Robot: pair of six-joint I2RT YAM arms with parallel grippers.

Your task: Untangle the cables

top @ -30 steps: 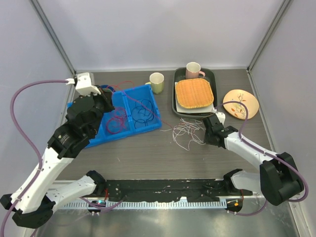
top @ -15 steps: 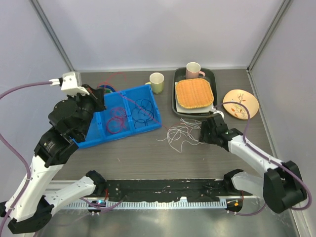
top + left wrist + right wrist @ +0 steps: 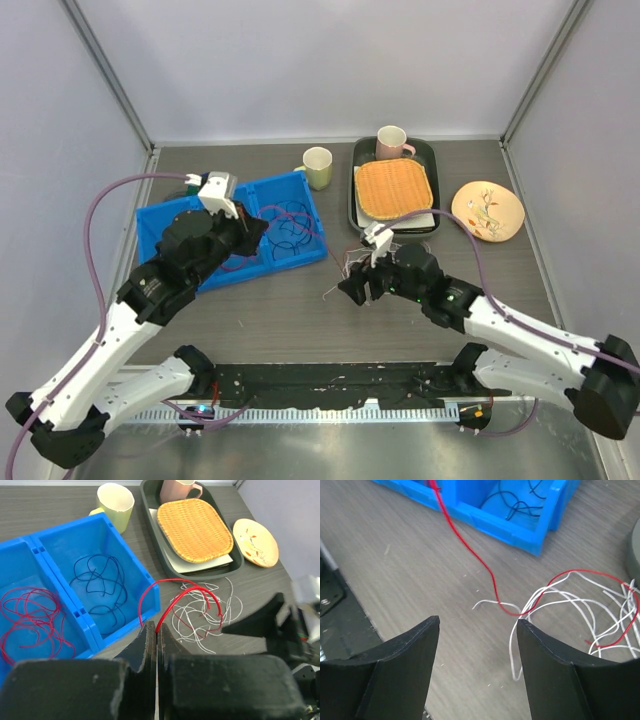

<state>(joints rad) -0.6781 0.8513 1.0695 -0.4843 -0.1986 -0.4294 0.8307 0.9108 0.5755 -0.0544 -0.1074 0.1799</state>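
My left gripper [image 3: 157, 626] is shut on a red cable [image 3: 175, 581] that arcs from its tips into a tangle of white cables [image 3: 200, 612] on the table. In the top view the left gripper [image 3: 256, 230] hangs over the blue bin [image 3: 312, 256]. The bin [image 3: 150, 587] holds dark blue cables [image 3: 97, 582] in its right compartment and red cables [image 3: 27, 617] in its left. My right gripper [image 3: 477, 622] is open and empty, well above the table beside the white tangle [image 3: 570, 602]; the red cable [image 3: 470, 547] runs across ahead of it. From above, the right gripper [image 3: 350, 290] hides most of the tangle.
A yellow-green cup [image 3: 318, 167] stands behind the bin. A dark tray [image 3: 358, 205] at the back right holds a wicker mat [image 3: 394, 188] and a pink mug [image 3: 392, 142]. A patterned plate [image 3: 487, 210] lies to its right.
My left arm swung from the back left corner to the right over the bin, drawing the red cable. My right gripper moved left across the white tangle.
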